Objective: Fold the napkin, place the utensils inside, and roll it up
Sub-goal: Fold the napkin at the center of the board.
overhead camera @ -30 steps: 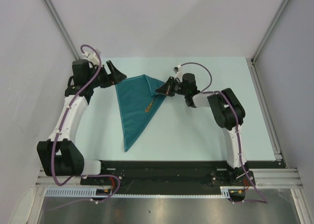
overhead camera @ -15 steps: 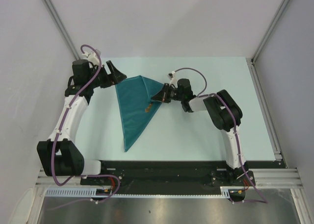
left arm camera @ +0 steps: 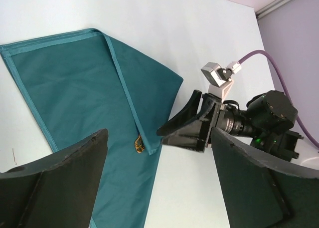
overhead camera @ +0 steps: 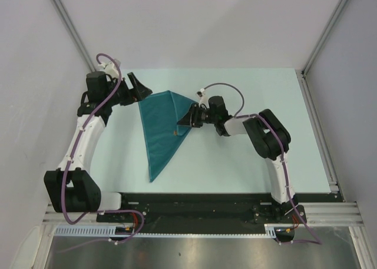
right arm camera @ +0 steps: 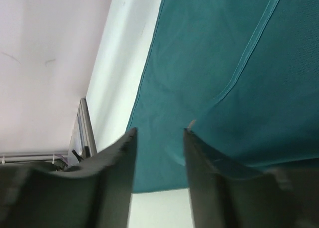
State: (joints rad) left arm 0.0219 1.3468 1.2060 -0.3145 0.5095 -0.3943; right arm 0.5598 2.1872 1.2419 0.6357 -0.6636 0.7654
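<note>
- Jaws of the left gripper (overhead camera: 140, 87) stand wide apart in the top view and hold nothing. This gripper is just beside the far left corner of the napkin (overhead camera: 160, 125).
- Top view: the napkin lies on the table (overhead camera: 247, 163), folded into a long triangle. Its wide end is on the far side and its thin point is toward the arm bases.
- Top view: the right gripper (overhead camera: 185, 119) is at the right corner of the napkin. From here I cannot tell how its jaws stand, or whether it touches the cloth.
- Top view: the fork (overhead camera: 175, 131) shows only as a small gold spot at the edge of the napkin's folded flap, near the right gripper.
- Left wrist view: the two dark fingers (left arm camera: 60, 178) are spread far from each other, with nothing between them. Beyond them a folded flap lies over the napkin (left arm camera: 75, 83). One gold end of the fork (left arm camera: 139, 146) comes out from under the edge of this flap, and the rest is covered.
- Left wrist view: the right gripper (left arm camera: 167, 130) points at the flap's edge, very near the fork end.
- Right wrist view: the fingers (right arm camera: 117, 178) are parted with a clear gap, pinching nothing. The napkin (right arm camera: 224, 63) fills the view past them.
</note>
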